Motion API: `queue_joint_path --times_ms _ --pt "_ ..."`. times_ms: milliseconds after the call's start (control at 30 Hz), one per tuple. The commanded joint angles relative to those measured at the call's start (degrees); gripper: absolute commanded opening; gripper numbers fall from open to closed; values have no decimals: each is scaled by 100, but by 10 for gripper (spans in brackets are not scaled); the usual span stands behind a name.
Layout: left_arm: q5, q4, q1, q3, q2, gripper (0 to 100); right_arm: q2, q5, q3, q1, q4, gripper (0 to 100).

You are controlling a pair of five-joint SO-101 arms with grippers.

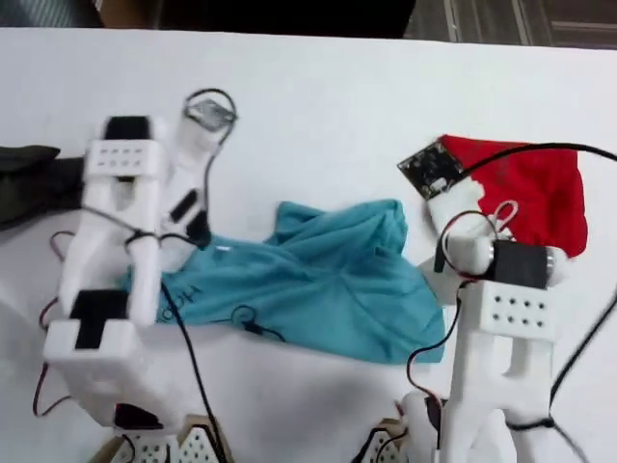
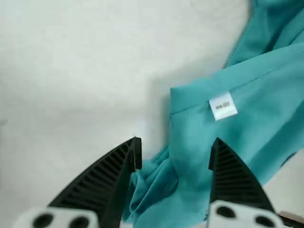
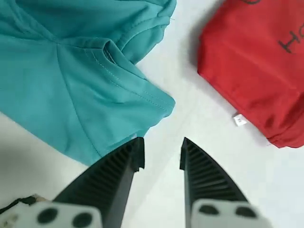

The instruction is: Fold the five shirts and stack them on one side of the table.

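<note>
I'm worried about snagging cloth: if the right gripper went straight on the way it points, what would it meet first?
Probably bare table: the right gripper, open, points into the gap between the teal shirt and the red shirt, with the teal hem close beside one finger.

Bright, even light washes the white tabletop (image 1: 318,87) almost featureless. Soft, faint shadows hug the edges of the crumpled teal cotton shirt (image 2: 247,123) and the folded red shirt (image 3: 256,61).

High view: fixed, steeply down over bench (image 1: 318,77). Wrist views: close, facing down. All share teal shirt (image 1: 328,280); red shirt (image 1: 540,193), 2 o'clock of it, also in right wrist.
</note>
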Motion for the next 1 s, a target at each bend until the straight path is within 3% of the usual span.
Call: queue_joint_path --times_ms 0,233,400,533,733,833,967 --pt "167 -158 229 -242 431 249 330 -44 659 84 -892 135" --pt "141 -360 211 -242 1134 241 752 -44 1538 382 -2132 135" --pt "185 -237 229 -382 1143 11 971 -44 2145 435 -2905 135" --pt "185 440 211 -1095 1143 25 1147 -44 2330 409 -3204 134" --pt "193 1398 193 -3037 1143 26 1358 -404 2101 418 -3134 136" --pt "369 1398 62 -3521 1134 25 1675 -853 1547 400 -2624 137" --pt "598 1371 -202 -4013 1125 25 2352 -923 536 400 -1868 137"
